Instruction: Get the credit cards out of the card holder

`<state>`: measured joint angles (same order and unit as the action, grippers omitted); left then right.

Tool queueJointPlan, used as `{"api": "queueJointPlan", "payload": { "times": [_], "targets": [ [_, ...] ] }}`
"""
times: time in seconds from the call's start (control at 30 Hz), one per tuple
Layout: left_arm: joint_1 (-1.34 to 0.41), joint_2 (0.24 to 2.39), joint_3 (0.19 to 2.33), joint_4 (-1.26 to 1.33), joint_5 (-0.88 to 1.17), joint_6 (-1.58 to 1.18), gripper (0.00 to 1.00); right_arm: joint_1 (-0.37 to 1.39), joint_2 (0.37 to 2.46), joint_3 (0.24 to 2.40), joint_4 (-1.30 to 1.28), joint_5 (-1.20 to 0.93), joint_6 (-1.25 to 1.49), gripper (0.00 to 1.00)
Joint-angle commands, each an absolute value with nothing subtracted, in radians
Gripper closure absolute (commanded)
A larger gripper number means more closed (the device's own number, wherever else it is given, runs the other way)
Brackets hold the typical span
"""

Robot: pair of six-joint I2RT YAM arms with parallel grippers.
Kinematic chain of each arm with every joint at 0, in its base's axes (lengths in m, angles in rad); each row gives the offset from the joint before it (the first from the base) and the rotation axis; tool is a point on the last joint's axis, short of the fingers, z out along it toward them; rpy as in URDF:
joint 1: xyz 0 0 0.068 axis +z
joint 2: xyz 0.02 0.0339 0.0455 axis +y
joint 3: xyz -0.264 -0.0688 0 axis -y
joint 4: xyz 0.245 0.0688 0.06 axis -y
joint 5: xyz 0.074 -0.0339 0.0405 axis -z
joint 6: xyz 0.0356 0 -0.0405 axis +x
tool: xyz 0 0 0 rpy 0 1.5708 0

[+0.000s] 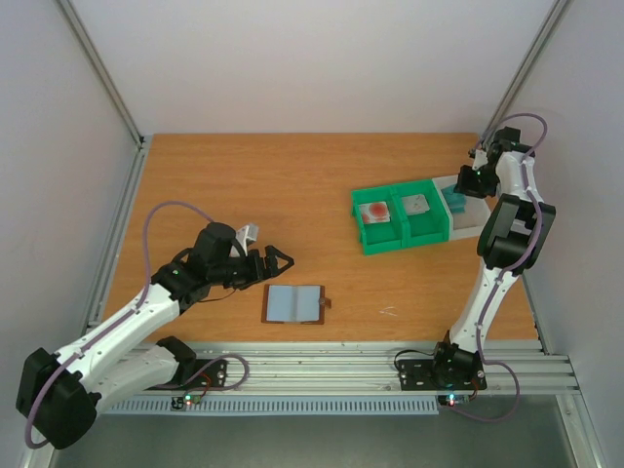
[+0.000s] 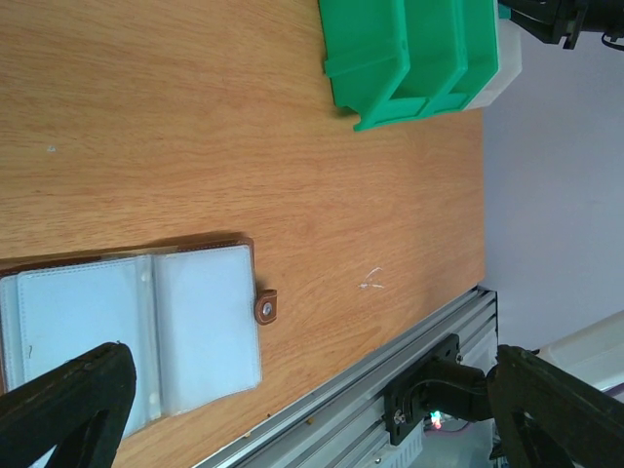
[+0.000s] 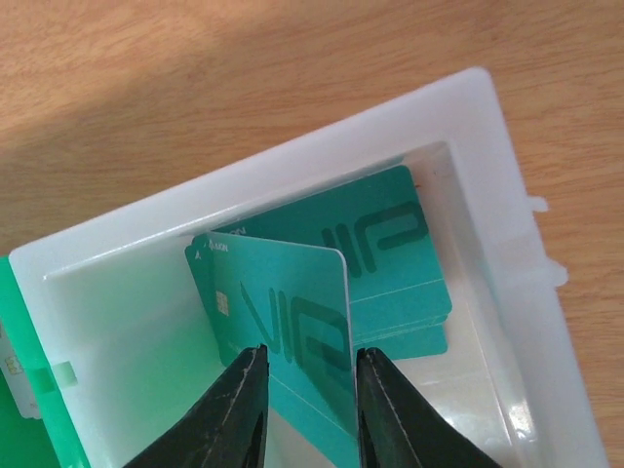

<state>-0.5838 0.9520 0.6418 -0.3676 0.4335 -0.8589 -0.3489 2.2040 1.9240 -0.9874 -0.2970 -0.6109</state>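
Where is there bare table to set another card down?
Bare wood: the far-left stretch of table up to the green bins, and the strip between card holder and bins. Crowded: far right, the white bin under the right fingers.

Open card holder nr L hand

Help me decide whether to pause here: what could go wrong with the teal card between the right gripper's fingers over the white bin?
1. The teal card stands on edge between the right gripper's fingers, above the flat stack in the white bin. Let go like this, it may lean on a wall rather than lie flat.
2. The card holder lies open near the table's front edge, beside the open left gripper. A careless move could nudge it off.
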Motion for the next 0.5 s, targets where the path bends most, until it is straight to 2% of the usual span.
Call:
{"api": "queueJointPlan", "payload": {
  "times": [0.0,0.3,0.47],
  "targets": [
    [-0.58,0.93,0.64,-0.325,0.417,-0.867,0.01,-0.352,2.234,1.974,-1.015,-0.274,-0.593,0.72],
    [-0.58,0.926,0.636,-0.332,0.402,-0.863,0.01,-0.351,2.269,2.036,-1.048,-0.237,-0.566,0.69],
    [-0.58,0.916,0.627,-0.343,0.388,-0.868,0.01,-0.349,2.276,2.066,-1.07,-0.241,-0.542,0.64]
  ]
}}
